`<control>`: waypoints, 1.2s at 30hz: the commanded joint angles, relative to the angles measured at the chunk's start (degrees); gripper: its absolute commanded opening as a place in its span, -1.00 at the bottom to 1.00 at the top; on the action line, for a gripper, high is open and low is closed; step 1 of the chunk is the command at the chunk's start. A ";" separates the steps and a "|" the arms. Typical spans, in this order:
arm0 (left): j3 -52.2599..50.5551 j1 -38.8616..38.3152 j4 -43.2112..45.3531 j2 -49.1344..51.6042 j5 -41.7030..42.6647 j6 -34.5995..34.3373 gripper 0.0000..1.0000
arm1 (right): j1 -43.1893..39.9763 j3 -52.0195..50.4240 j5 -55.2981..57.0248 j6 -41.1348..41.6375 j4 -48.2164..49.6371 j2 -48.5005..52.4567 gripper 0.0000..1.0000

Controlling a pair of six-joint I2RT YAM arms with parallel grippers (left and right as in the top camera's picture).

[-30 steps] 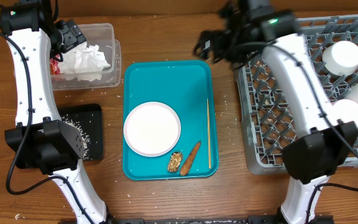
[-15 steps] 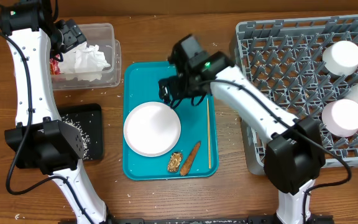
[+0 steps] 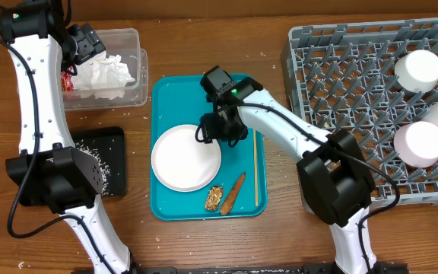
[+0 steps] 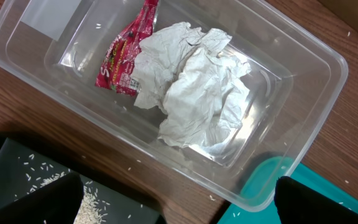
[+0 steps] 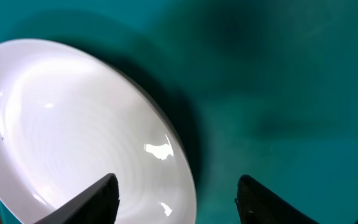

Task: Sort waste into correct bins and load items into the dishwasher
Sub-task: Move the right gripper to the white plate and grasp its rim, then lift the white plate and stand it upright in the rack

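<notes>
The white plate [image 3: 186,157] lies flat in the left half of the teal tray [image 3: 175,103], which sits at the middle of the surface. The plate's left rim is close to the tray's left wall. The right claw [image 3: 217,131] hangs over the plate's far right rim with its fingers partly open and closing. In the wrist view one fingertip [image 5: 104,194] is above the white plate [image 5: 73,124] and the other is above bare teal; whether either touches cannot be told. Bare tray floor lies open beyond the plate toward the far edge. On the right, a thin chopstick [image 3: 255,167] runs parallel to the tray's right wall and just inside it. Two brown food scraps [image 3: 224,195] lie near the tray's near edge, just clear of the plate. The grey dish rack [image 3: 356,68] fills the far right corner; three white cups [image 3: 419,70] stand along its right side, and the other cells are open. The left claw [image 3: 90,42], spread and gripping nothing, hovers over the clear bin [image 3: 133,46] at the far left corner. The bin holds crumpled tissue [image 4: 197,87] and a red wrapper [image 4: 126,53]. A black tray [image 3: 116,164] scattered with rice lies by the left edge.
</notes>
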 commanded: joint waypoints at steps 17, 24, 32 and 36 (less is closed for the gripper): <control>-0.20 -0.28 0.07 -1.62 0.22 -0.72 1.00 | 0.22 -0.11 -1.36 3.21 -2.93 4.52 -0.61; -0.20 -0.28 0.07 -1.62 0.22 -0.72 0.99 | -0.07 3.21 -1.36 5.20 -4.20 4.44 -0.92; -0.20 -0.28 0.07 -1.62 0.22 -0.72 1.00 | -4.20 14.21 12.39 5.16 -17.40 4.20 -0.92; -0.20 -0.28 0.07 -1.62 0.22 -0.72 0.99 | -9.99 23.45 21.68 4.55 -28.57 2.99 -0.92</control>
